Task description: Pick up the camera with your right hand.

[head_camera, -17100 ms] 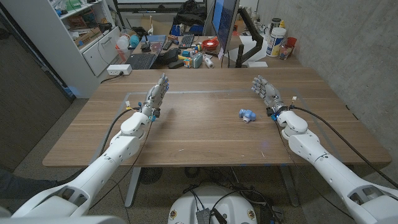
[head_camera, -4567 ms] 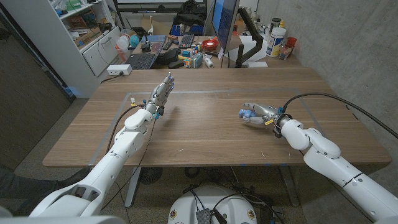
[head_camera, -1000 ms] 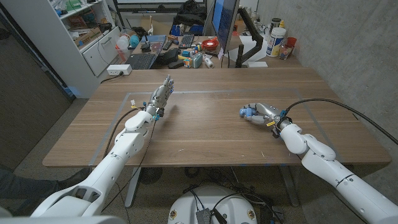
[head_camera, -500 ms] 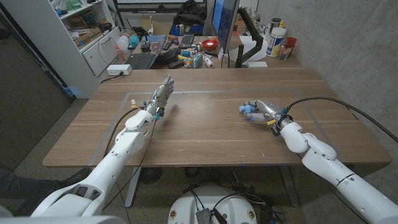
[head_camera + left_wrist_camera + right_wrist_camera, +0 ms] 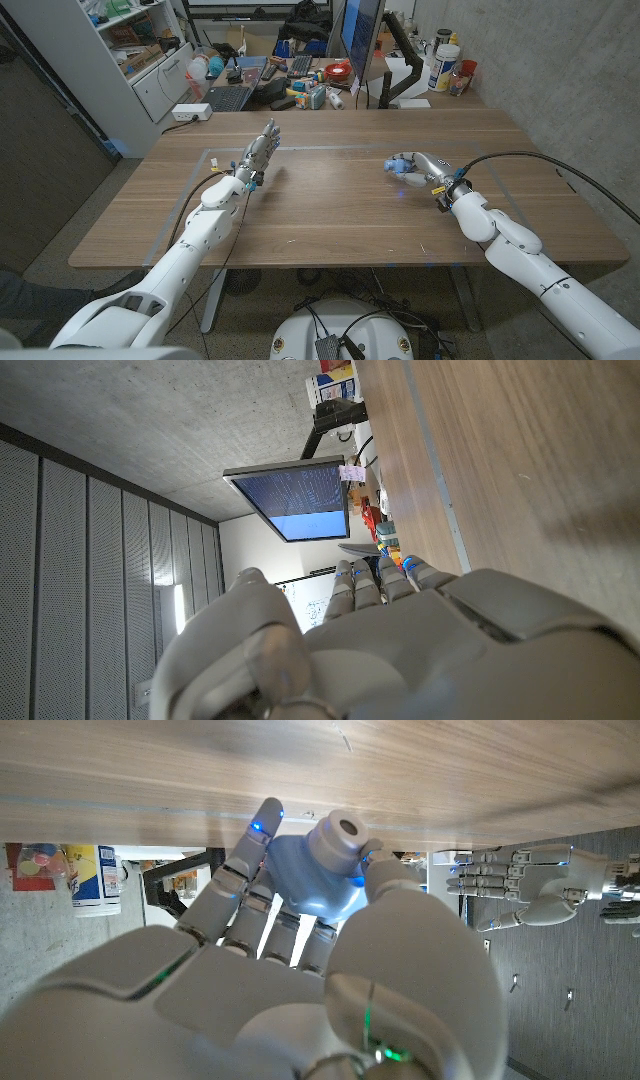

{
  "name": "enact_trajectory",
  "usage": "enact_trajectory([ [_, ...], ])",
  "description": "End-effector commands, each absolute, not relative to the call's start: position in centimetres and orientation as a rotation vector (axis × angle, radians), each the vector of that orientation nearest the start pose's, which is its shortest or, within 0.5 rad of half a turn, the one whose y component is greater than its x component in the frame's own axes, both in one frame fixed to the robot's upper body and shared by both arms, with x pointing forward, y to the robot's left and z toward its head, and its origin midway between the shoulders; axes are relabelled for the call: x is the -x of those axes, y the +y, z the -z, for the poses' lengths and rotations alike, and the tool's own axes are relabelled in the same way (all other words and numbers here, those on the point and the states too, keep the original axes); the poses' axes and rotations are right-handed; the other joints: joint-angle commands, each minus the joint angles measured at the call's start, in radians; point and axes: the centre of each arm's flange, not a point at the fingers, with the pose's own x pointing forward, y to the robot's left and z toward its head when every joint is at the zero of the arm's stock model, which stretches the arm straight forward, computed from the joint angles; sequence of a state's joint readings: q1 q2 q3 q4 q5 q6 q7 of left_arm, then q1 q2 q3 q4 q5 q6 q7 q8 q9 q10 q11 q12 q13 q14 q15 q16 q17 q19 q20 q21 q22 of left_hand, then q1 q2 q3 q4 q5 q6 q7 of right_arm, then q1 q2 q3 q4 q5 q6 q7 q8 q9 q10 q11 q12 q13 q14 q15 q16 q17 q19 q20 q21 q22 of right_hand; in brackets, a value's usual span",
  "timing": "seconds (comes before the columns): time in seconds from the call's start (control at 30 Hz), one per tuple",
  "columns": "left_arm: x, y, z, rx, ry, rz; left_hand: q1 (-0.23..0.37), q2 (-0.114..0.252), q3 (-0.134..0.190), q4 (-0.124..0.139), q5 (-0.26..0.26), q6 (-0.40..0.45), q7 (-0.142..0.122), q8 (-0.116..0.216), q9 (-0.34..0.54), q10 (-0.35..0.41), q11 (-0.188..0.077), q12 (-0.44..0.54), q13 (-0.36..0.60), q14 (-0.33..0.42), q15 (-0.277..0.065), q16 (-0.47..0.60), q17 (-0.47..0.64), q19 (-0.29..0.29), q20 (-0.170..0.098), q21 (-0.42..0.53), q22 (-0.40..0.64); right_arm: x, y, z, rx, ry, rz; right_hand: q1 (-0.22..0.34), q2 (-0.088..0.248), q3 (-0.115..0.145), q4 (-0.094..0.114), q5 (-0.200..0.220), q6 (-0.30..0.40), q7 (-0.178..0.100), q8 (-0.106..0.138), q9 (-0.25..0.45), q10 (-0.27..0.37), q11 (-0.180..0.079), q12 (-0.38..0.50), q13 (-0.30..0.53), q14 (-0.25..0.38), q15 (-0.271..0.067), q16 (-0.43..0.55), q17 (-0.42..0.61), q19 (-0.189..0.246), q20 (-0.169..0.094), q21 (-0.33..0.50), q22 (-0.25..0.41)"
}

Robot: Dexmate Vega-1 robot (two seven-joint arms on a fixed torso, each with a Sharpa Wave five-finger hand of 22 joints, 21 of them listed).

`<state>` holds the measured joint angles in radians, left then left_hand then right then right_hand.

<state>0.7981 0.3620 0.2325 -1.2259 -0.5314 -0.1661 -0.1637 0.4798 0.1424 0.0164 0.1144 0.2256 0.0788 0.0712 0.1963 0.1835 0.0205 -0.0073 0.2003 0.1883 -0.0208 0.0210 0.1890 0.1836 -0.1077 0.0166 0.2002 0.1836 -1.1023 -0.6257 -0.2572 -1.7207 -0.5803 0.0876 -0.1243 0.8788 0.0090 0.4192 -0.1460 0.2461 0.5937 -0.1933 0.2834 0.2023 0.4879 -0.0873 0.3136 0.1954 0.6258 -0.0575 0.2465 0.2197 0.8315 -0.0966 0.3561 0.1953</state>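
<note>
The lift is best done straight up and slowly, with the grasp kept firm so the small blue camera is not tilted or dropped. The camera is held in the right hand, enclosed by its fingers, apparently just above the wooden table, right of the table's middle.

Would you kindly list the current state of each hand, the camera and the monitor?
Right hand: fingers wrapped around the camera, gripping it.
Camera: blue, held in the right hand, seemingly off the table.
Left hand: fingers straight, holding nothing.
Monitor: switched on, showing text.
</note>
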Motion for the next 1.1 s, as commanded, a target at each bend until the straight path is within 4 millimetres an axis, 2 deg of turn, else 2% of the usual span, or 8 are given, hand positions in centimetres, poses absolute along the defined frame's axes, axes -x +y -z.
enact_trajectory([
  [0.03,-67.6,28.2,1.8,0.066,-0.543,0.255,0.003,0.003,0.001,0.004,0.002,0.007,0.002,0.003,0.004,0.005,-0.001,0.004,0.005,0.003,0.002,0.003,0.004,-0.005,0.005,0.007,0.002,-56.8,-26.0,3.0,1.134,-0.78,0.081,0.001,0.011,0.003,0.008,-0.003,0.01,0.0,0.005,0.004,0.008,0.003,0.007,0.003,0.013,-0.096,0.004,0.003,0.008,-0.004,0.002,0.001],
  [1.1,-67.0,28.7,1.6,0.064,-0.563,0.253,0.003,0.004,0.002,0.004,0.002,0.008,0.001,0.003,0.004,0.005,-0.001,0.004,0.005,0.003,0.002,0.003,0.004,-0.004,0.006,0.008,0.002,-55.8,-25.2,0.9,1.022,-0.933,0.09,0.003,0.022,-0.004,0.014,-0.017,0.02,0.002,-0.001,0.006,0.024,0.0,0.008,0.003,0.031,-0.108,0.003,0.007,0.015,-0.01,0.005,0.002],
])
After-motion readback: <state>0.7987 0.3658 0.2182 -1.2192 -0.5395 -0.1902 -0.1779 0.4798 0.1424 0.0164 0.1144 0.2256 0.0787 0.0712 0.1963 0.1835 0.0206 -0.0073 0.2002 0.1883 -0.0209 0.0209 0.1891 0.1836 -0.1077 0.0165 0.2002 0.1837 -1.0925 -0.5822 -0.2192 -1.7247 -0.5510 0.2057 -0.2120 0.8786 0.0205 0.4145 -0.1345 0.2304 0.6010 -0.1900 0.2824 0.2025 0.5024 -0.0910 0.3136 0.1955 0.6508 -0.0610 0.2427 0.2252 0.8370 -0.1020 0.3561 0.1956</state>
